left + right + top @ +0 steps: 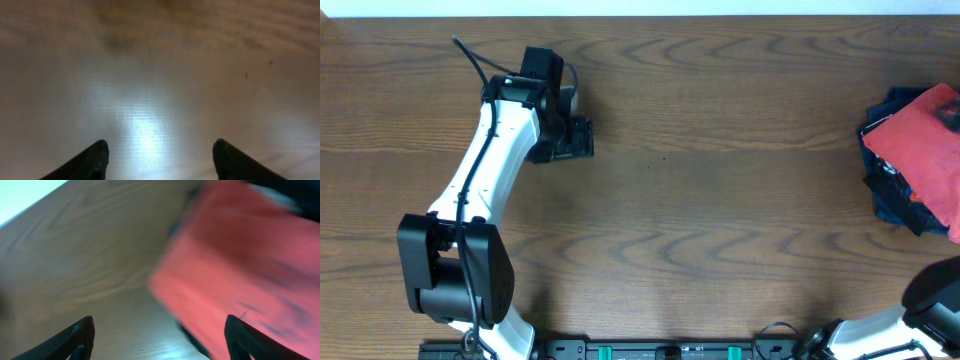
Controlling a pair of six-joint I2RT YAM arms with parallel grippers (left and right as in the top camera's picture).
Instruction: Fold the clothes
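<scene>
The red-orange T-shirt lies folded at the table's far right edge, on top of dark navy garments. In the right wrist view the T-shirt fills the right half, blurred, with dark cloth under its edge. My right gripper is open and empty, its fingertips straddling the shirt's near edge above the table; in the overhead view part of the arm shows at the bottom right. My left gripper is over bare wood at the upper left, far from the shirt. It is open and empty in the left wrist view.
The brown wooden table spans the whole view. The navy garments show as a dark patch at the top right of the right wrist view. The left arm stretches from the bottom left toward the back.
</scene>
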